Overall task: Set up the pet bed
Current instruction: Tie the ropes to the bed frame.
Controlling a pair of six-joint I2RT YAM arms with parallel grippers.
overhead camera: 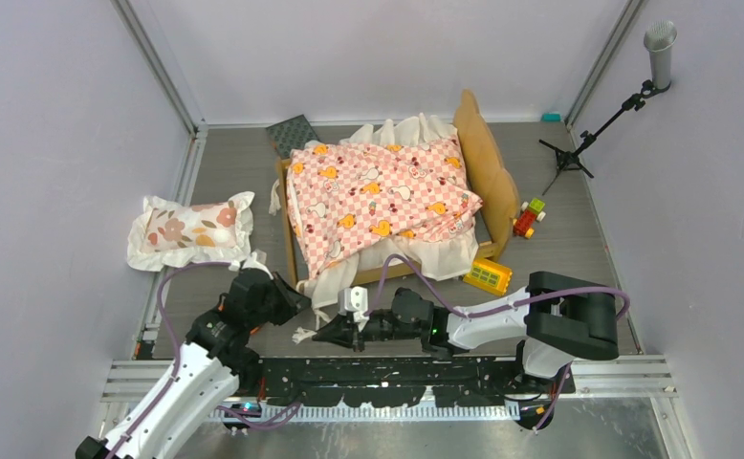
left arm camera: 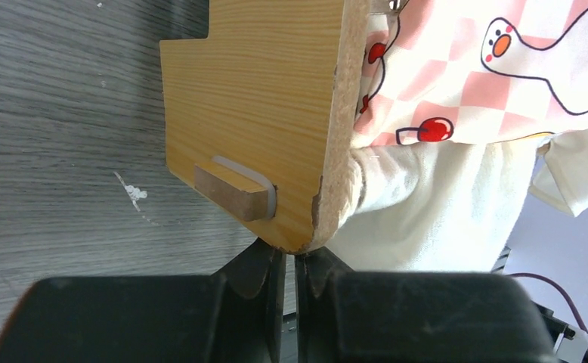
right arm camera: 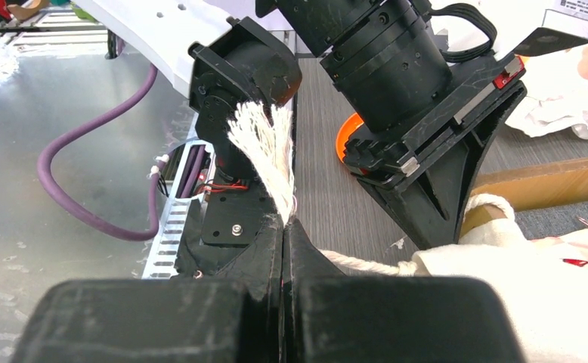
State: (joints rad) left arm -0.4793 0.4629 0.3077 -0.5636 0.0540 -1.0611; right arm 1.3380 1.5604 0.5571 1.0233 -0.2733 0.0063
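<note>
My right gripper (right arm camera: 285,227): fingers pressed together, clamped on a white cord (right arm camera: 264,151). Its frayed end fans out above the tips, and the rest runs off to the cream ruffle (right arm camera: 502,280).

My left gripper (left arm camera: 289,261): fingers drawn almost together with a thin slit between them, tips right under a lower corner of the pet bed (left arm camera: 253,91). I cannot tell whether anything is pinched there.

Both grippers sit low by the bed's near-left corner.

The pet bed stands mid-counter (overhead camera: 588,249), wavy headboard on its right side in the top view. The pink-checkered sheet (overhead camera: 378,196) is draped over it, its ruffle hanging over the near edge.

The floral pillow (overhead camera: 191,228) lies on the counter left of the bed, apart from it. A yellow toy (overhead camera: 488,275) sits by the bed's near-right corner.
</note>
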